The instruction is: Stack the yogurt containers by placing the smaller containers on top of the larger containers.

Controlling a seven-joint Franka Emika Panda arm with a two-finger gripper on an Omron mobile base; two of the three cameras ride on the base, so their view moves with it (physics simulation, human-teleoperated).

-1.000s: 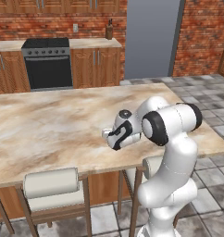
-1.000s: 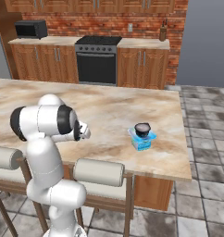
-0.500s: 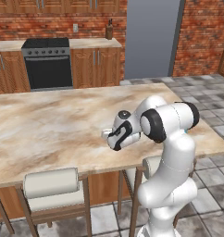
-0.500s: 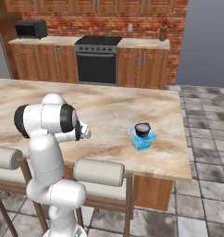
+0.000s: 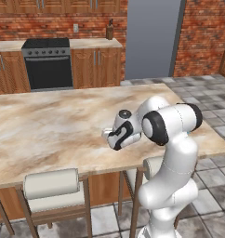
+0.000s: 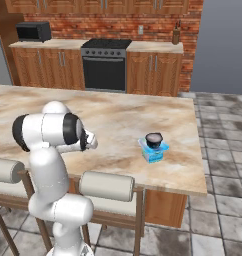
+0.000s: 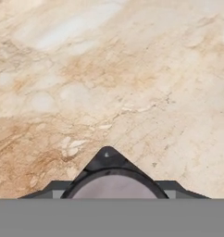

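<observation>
A pale blue translucent tub (image 6: pixel 154 153), the larger container, stands on the island's right part with one small dark cup (image 6: pixel 154 139) on top of it. My gripper (image 5: pixel 108 134) hovers low over the marble, well to the left of the tub, and also appears in the right base view (image 6: pixel 92 142). In the hand view a second small dark cup with a pale top (image 7: pixel 113 184) sits between the fingers at the bottom edge, and the gripper is shut on it. In the left base view my arm hides the tub.
The marble island counter (image 5: pixel 49 125) stretches left of the hand. Two padded stools (image 5: pixel 51 183) (image 6: pixel 107 186) stand at its near edge. A black stove (image 5: pixel 48 62), wooden cabinets and a bottle (image 5: pixel 109 30) line the back wall.
The hand has shifted only very slightly over the counter. The tub and the cup on it have stayed put.
</observation>
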